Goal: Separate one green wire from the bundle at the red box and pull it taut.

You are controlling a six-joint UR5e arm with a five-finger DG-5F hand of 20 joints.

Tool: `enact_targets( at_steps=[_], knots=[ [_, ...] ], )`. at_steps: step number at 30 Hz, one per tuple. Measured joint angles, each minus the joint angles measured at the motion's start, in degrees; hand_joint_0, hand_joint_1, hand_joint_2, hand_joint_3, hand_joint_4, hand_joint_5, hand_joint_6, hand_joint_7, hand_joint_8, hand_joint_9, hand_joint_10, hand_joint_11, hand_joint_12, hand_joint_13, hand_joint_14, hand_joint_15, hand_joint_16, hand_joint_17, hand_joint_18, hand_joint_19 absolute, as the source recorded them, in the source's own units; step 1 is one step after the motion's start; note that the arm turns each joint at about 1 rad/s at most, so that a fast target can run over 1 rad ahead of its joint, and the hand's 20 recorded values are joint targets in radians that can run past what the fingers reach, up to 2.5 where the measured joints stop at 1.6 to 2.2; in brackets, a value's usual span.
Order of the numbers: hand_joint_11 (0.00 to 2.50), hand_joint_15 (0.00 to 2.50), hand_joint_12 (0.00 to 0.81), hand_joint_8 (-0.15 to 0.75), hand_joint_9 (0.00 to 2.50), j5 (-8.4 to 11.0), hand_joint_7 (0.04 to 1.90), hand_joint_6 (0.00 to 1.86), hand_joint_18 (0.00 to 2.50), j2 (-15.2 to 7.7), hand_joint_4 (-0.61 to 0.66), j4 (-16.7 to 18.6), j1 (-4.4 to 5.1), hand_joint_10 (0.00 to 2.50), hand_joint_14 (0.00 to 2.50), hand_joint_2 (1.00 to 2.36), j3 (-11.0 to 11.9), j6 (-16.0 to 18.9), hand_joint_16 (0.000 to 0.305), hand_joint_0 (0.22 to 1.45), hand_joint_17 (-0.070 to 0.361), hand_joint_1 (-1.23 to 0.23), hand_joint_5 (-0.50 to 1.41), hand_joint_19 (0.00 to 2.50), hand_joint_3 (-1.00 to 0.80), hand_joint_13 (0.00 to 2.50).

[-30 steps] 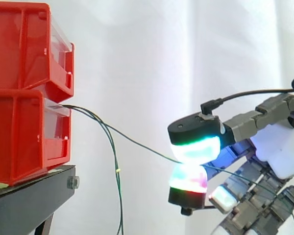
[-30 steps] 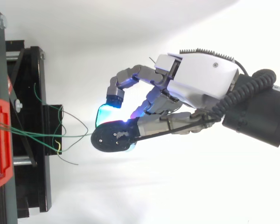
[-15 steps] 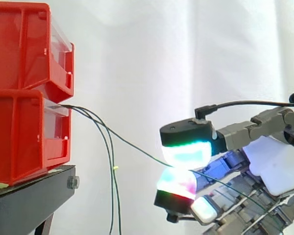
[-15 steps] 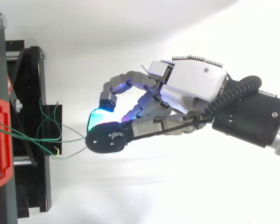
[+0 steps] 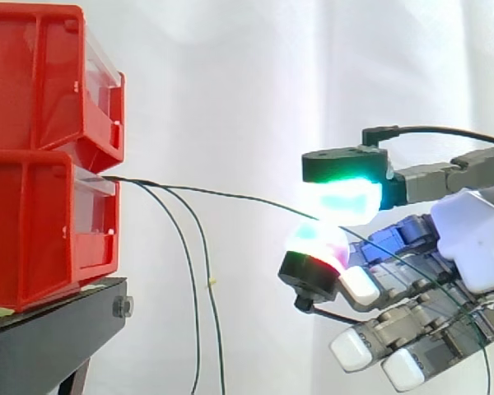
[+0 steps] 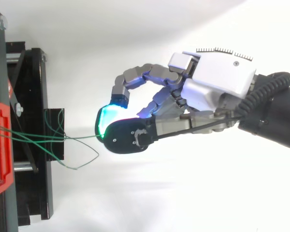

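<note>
The hand [image 5: 476, 247] pinches one green wire [image 5: 222, 195] between two glowing fingertips [image 5: 343, 198]. A green pad sits above and a reddish one just below, pressed together on the wire. The other fingers bend loosely under the palm and hold nothing. Behind the pinch, the wire's tail slants down across those lower fingers.

Ahead of the fingertips the held wire runs in a nearly straight line, rising slightly, through open air in front of the white curtain [image 5: 272, 82]. Nothing but wire crosses that gap, and the space above the hand is free as well. Below the held wire and nearer the far end, two loose wires [image 5: 196, 288] droop downward. From above, one of them makes a slack loop off to the side of the fingertips.

Farthest from the hand, all the wires meet at the top front edge of the lower red box [image 5: 33, 230], right above its clear front panel. What else lies inside it cannot be told. An upper red box [image 5: 41, 74] is stacked directly on it, its contents also hidden. Both rest on a black stand [image 5: 53, 333], whose front edge sits about level with the box fronts.
</note>
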Motion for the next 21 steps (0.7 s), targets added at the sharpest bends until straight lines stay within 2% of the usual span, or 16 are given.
enact_targets(
  at_steps=[5, 13, 21],
  knots=[
    [0.38, 0.22, 0.425, 0.35, 1.1, 0.22, 1.39, 0.91, 0.92, 0.5, -0.1, 1.7, -0.03, 0.01, 0.01, 1.27, -1.3, -0.1, 0.062, 0.55, 0.14, -0.77, -0.1, 0.17, 0.0, 0.88],
    [0.38, 0.23, 0.424, 0.355, 1.11, 0.25, 1.39, 0.91, 0.93, 0.5, -0.1, 2.1, -0.03, 0.01, 0.01, 1.3, -1.4, -0.4, 0.062, 0.55, 0.14, -0.77, -0.09, 0.18, 0.0, 0.88],
    [0.39, 0.23, 0.425, 0.356, 1.12, 0.21, 1.39, 0.9, 0.93, 0.5, -0.1, 2.2, 0.37, 0.01, 0.01, 1.31, -1.5, -0.5, 0.062, 0.54, 0.14, -0.77, -0.09, 0.17, 0.0, 0.88]
  ],
)
